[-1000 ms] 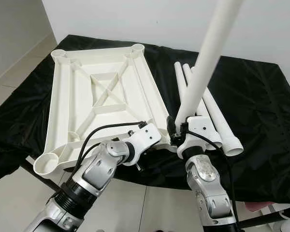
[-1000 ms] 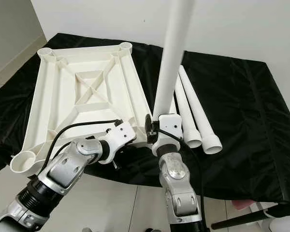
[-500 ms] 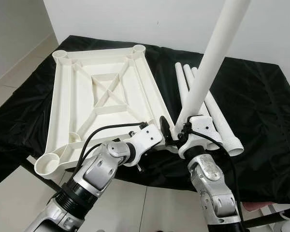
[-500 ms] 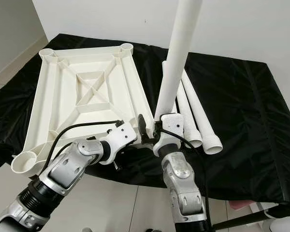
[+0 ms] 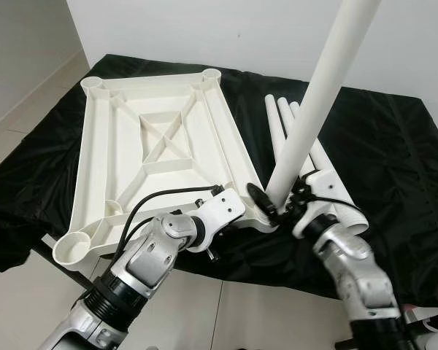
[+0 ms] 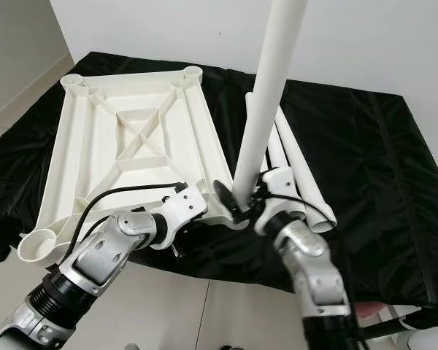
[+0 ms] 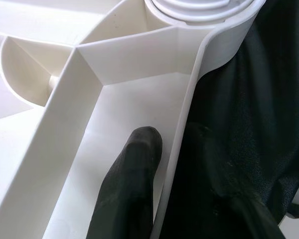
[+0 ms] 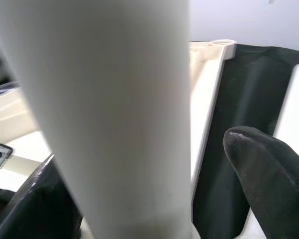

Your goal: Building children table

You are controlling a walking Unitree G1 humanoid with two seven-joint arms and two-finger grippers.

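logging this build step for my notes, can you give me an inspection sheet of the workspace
surface: black cloth covers the table, creased, hanging over the near edge.
job's things: white tabletop lies upside down, ribs up. One white leg stands upright in the near right corner socket. Spare legs lie side by side on the cloth to the right of the tabletop.
clutter: nothing seen.
grippers: left gripper pinches the tabletop's side rim by that corner, one finger on each side of the rim. Right gripper has a finger on either side of the upright leg's base.
cables: a black cable loops over the left wrist; another runs along the right wrist.
surroundings: white wall behind, pale tiled floor.
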